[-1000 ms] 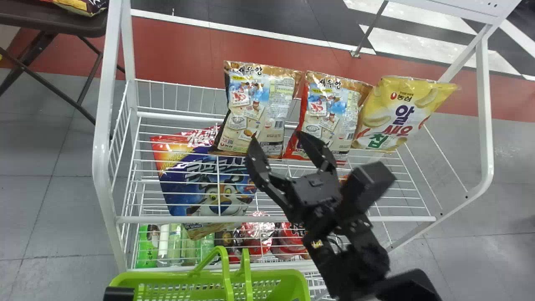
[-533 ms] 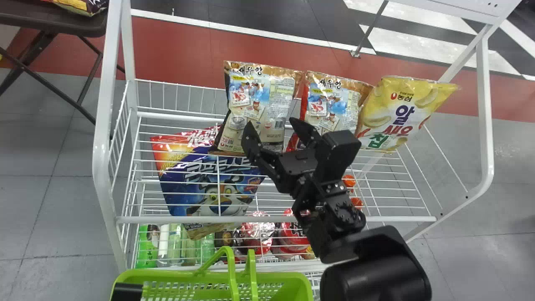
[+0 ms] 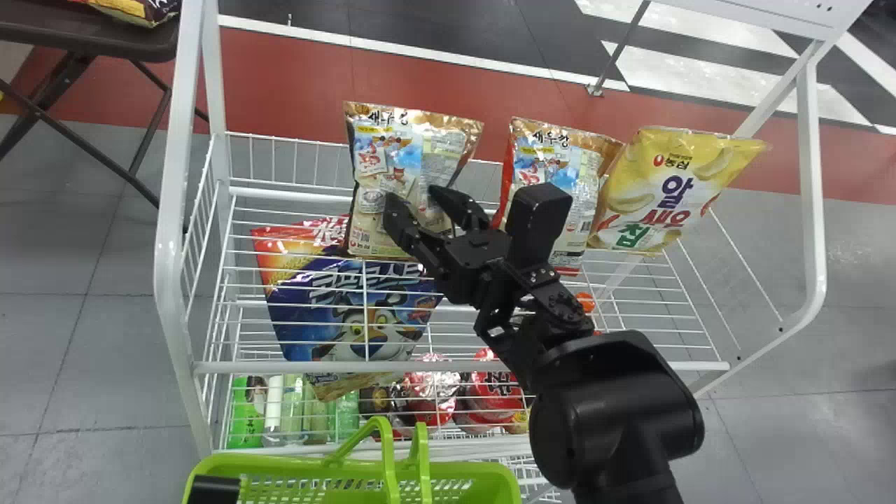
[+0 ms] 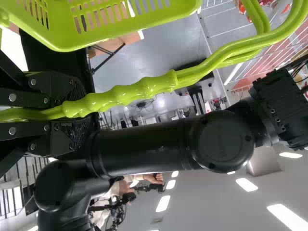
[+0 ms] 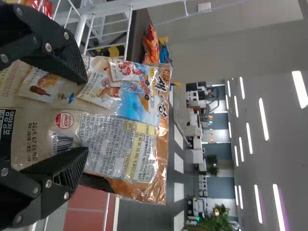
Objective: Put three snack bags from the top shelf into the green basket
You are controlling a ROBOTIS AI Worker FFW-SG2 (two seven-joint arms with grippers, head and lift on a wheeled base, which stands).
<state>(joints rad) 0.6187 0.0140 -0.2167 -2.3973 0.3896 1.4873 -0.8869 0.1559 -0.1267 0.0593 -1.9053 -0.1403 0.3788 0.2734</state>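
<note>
head view: our right hand (image 3: 413, 198) is spread at the leftmost snack bag (image 3: 381, 161), upright nearer the top shelf's (image 3: 280, 367) back edge; both fingertips face its broad front, inside its side edges.

The near side of your green basket (image 3: 498, 470) is cut off by the head view's bottom edge, and so is the black piece of left arm (image 3: 213, 490) at its left corner. Just beyond the basket, wires break up the red packs (image 3: 493, 402) too much for you to name them. Farther beyond it, the right gripper (image 3: 411, 193) covers part of the left snack bag (image 3: 371, 175); you can't tell whether they touch. That bag overlaps the blue bag's (image 3: 364, 301) top. Beyond the basket and to its right, the orange thing (image 3: 586, 301) is half hidden by the right arm (image 3: 609, 406).
</note>
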